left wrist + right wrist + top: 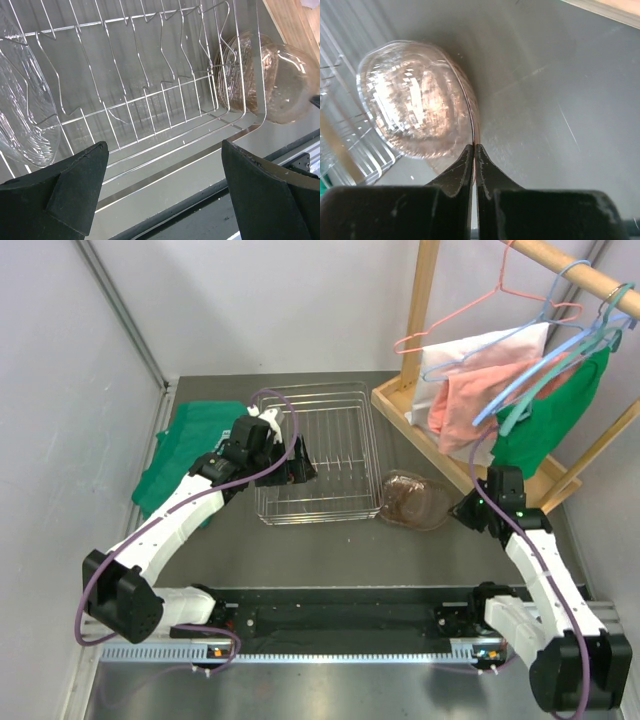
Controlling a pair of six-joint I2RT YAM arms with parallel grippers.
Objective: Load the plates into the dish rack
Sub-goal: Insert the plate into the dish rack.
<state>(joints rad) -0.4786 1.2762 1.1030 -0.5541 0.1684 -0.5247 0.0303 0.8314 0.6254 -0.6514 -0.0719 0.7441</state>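
Observation:
The silver wire dish rack (pixel 330 445) stands mid-table. My left gripper (pixel 300 468) hovers over its near left part, open, fingers (pixel 80 190) wide apart with nothing between them. One clear plate (pixel 25 115) stands on edge among the rack's tines (pixel 145 75). Just outside the rack's near right corner are several brown-tinted plates (pixel 405 500), also in the left wrist view: a patterned stack (pixel 235 60) and a smoother plate (pixel 287 82). My right gripper (pixel 474 150) is shut on the rim of a brown plate (pixel 415 115), which is tilted up beside the rack (pixel 340 150).
A green cloth (pixel 185 445) lies left of the rack. A wooden clothes stand (pixel 420 350) with hangers and pink, white and green garments (pixel 480 390) occupies the back right. Grey walls close in on both sides. The arms' base rail (pixel 340 625) runs along the near edge.

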